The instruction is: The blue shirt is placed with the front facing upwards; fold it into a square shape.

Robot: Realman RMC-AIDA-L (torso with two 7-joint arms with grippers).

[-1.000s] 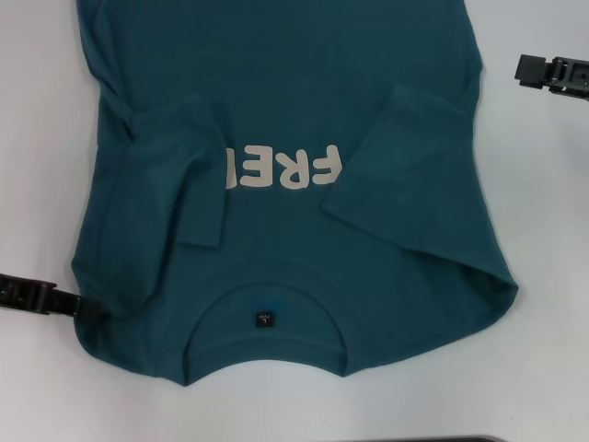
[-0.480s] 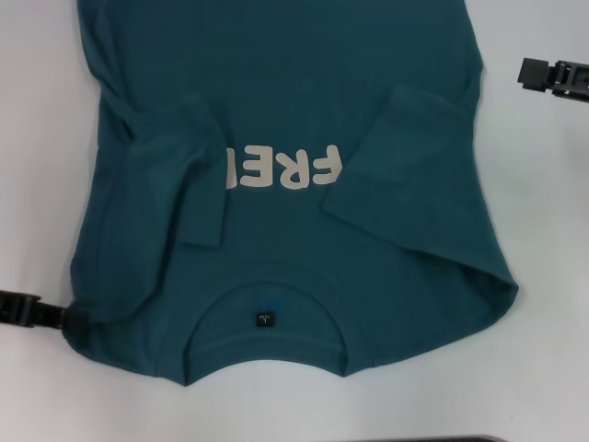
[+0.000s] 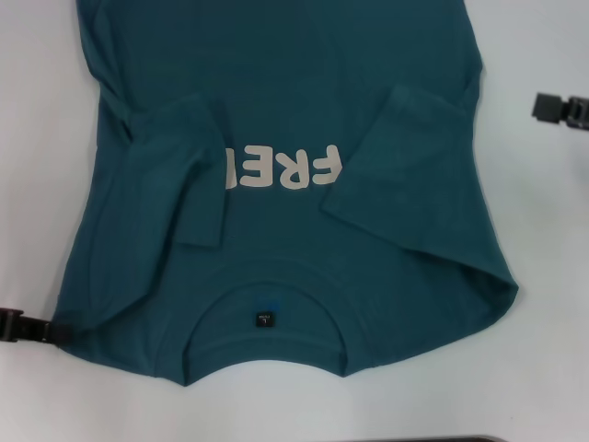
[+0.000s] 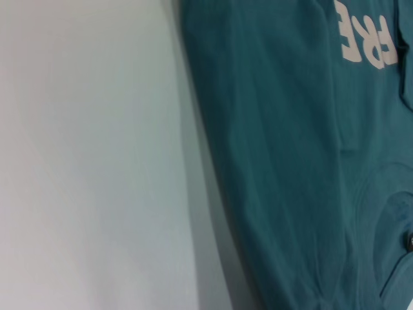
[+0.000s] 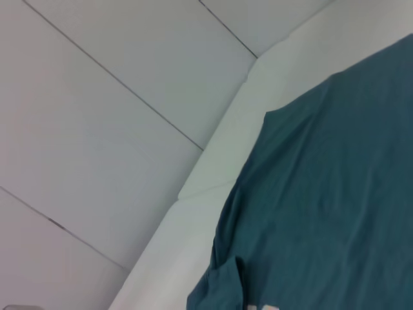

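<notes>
The blue shirt (image 3: 294,92) lies front up on the white table, collar toward me, with both sleeves folded in over the chest. The cream letters (image 3: 281,168) are partly covered by the left sleeve, and a black neck label (image 3: 264,319) shows in the collar. My left gripper (image 3: 37,328) sits low at the shirt's near left shoulder corner and holds the cloth there, which is drawn out to the left. My right gripper (image 3: 561,109) hangs off the shirt at the right edge of the head view. The left wrist view shows the shirt (image 4: 290,161), and the right wrist view shows its far part (image 5: 335,194).
Bare white table (image 3: 543,276) lies on both sides of the shirt. The right wrist view shows the table's far edge (image 5: 213,168) and a tiled floor (image 5: 97,129) beyond. A dark strip (image 3: 423,439) runs along the near edge of the head view.
My left gripper slid left and toward me, drawing the shirt's shoulder corner outward. My right gripper drew away to the right and slightly nearer, now half out of view.
</notes>
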